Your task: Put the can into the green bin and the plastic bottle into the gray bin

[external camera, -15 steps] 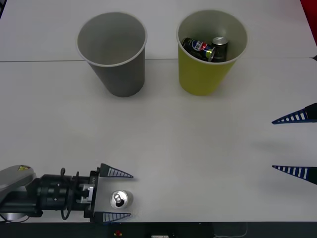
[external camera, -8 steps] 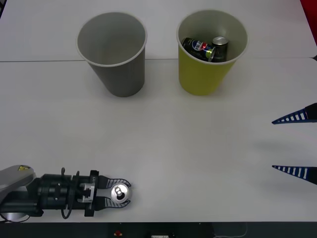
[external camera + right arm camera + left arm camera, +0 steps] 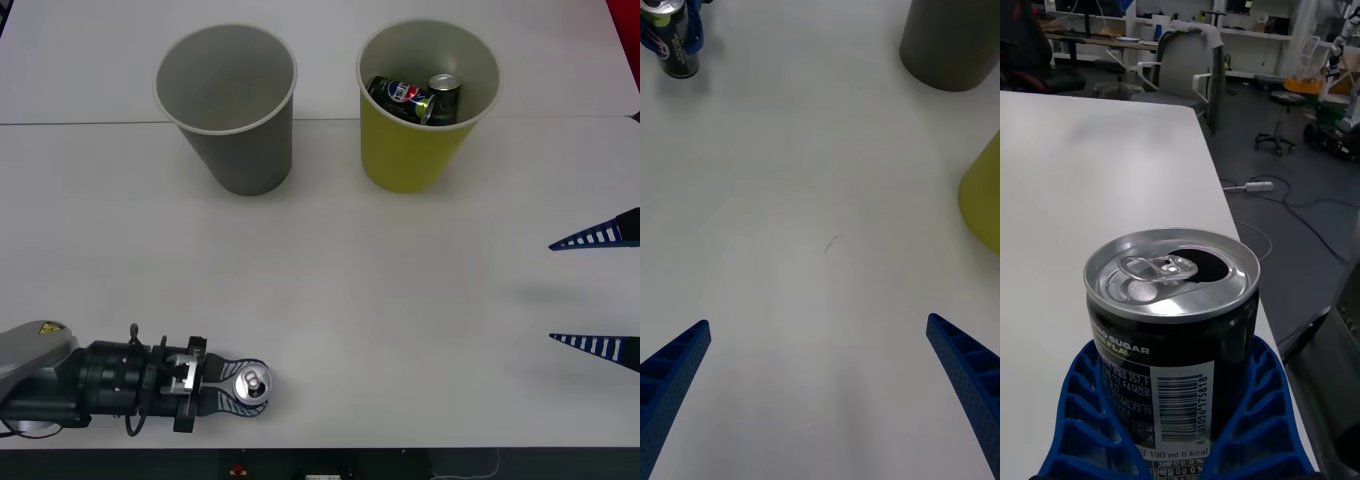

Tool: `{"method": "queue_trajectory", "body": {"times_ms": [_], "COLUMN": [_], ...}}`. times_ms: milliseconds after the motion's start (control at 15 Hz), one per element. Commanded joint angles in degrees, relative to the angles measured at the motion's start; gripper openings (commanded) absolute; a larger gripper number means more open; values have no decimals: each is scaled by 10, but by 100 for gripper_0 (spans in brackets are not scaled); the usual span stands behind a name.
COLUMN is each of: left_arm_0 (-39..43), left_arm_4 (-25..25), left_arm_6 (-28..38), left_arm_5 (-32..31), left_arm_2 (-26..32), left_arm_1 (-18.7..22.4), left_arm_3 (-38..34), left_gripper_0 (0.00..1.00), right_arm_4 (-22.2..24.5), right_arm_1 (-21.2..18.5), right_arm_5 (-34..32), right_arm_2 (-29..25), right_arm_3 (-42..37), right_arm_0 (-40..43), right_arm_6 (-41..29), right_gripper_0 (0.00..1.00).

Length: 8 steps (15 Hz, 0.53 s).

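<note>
The can stands upright near the table's front left corner, with a silver top and a dark body. My left gripper is shut on it, its blue fingers wrapped around the can below the rim. From the right wrist the can is seen far off, gripped. The gray bin and the green bin stand side by side at the back. My right gripper waits open at the table's right edge, holding nothing. The plastic bottle is out of view.
A dark blue Pepsi can and a dark can lie inside the green bin. The gray bin and green bin edge into the right wrist view. White tabletop stretches between the arms and the bins.
The left gripper's fingers, open around the can a second ago, have closed on it. The gripper and can have since shifted slightly to the right. The right arm has not moved.
</note>
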Motion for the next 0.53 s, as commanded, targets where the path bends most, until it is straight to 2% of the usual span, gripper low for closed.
{"method": "queue_trajectory", "body": {"times_ms": [67,333,533], "left_arm_0": [14,51,60], "left_arm_4": [-56,-175,-252], "left_arm_6": [72,232,382], "left_arm_5": [0,3,17], "left_arm_2": [50,148,188], "left_arm_1": [6,5,5], "left_arm_3": [-39,-137,-226], "left_gripper_0": [0,0,0], "right_arm_4": [0,0,0], "right_arm_1": [0,0,0], "right_arm_5": [0,0,0], "right_arm_2": [0,0,0], "right_arm_3": [0,0,0], "right_arm_0": [0,0,0], "right_arm_6": [0,0,0], "right_gripper_0": [100,100,100]}}
